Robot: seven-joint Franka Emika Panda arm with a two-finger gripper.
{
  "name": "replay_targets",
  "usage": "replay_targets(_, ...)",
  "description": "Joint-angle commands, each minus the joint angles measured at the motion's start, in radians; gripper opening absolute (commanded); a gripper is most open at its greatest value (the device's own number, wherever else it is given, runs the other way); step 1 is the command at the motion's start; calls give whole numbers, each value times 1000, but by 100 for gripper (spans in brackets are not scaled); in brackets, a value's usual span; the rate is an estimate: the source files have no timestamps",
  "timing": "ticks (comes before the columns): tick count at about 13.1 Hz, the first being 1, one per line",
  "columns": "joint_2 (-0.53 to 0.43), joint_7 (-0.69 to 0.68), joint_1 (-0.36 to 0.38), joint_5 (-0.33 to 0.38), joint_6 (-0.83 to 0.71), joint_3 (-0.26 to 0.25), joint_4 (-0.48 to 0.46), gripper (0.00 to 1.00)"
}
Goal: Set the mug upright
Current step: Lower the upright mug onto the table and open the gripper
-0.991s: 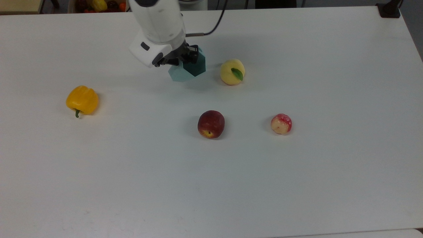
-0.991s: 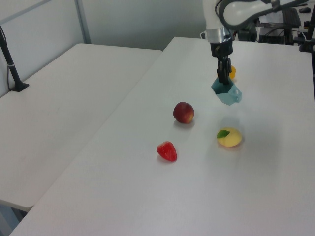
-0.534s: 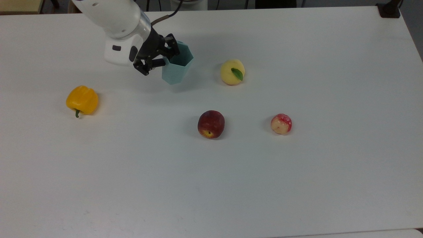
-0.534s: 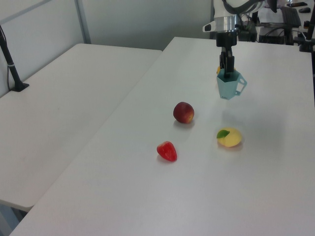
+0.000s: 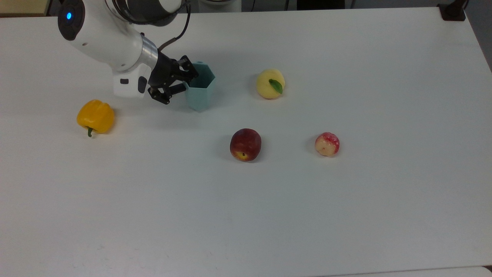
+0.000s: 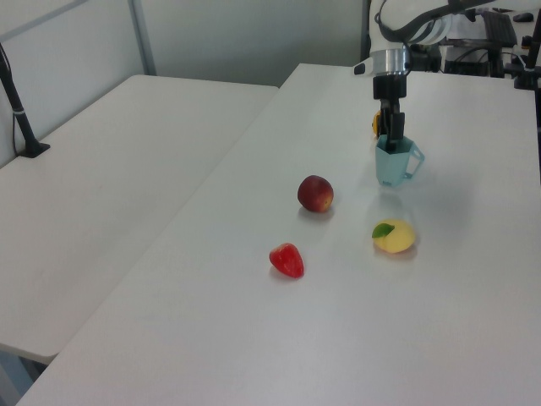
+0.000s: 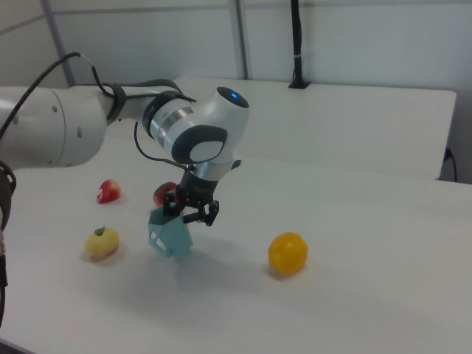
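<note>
The mug (image 5: 200, 94) is a pale teal faceted cup standing nearly upright, mouth up, low over or on the white table (image 5: 346, 211); contact with the table cannot be told. In the left view the mug (image 6: 391, 167) has its handle on the left view's right. From the right view the mug (image 7: 171, 236) leans slightly. My gripper (image 5: 186, 82) reaches in from the top view's left and is shut on the mug's rim, one finger inside the mouth and one outside. The same hold shows on the gripper (image 6: 393, 140) from above and on the gripper (image 7: 192, 211).
A yellow bell pepper (image 5: 95, 116) lies close to the arm on the top view's left. A yellow peach with a leaf (image 5: 270, 83), a dark red peach (image 5: 245, 144) and a red-and-white fruit (image 5: 327, 144) lie to the mug's right. A second table (image 6: 110, 169) adjoins.
The mug has turned from tilted, mouth facing sideways, to nearly upright. It has moved down and toward the top view's left while held in the gripper.
</note>
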Motion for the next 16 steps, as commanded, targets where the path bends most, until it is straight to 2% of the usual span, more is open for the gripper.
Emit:
replay_targets(1, 17, -88, 7, 24, 39, -6, -7, 0)
replay_targets(4, 26, -109, 7, 20, 39, -6, -7, 2)
replay_targets(5, 26, -105, 7, 17, 39, -6, -7, 10)
replay_targets(6, 26, -96, 7, 19, 39, -6, -7, 41)
replay_targets(7, 25, -95, 10, 8, 39, -6, -7, 53)
replay_targets(10, 4, -95, 10, 5, 29, -6, 13, 74)
replay_targets(11, -13, -92, 12, 5, 20, -6, 21, 85)
replay_targets(12, -30, -89, 10, 5, 18, -6, 21, 100)
replay_targets(14, -81, -77, 9, 11, -22, -6, 22, 100)
replay_targets(16, -136, -2, 6, 10, -80, -11, 27, 100)
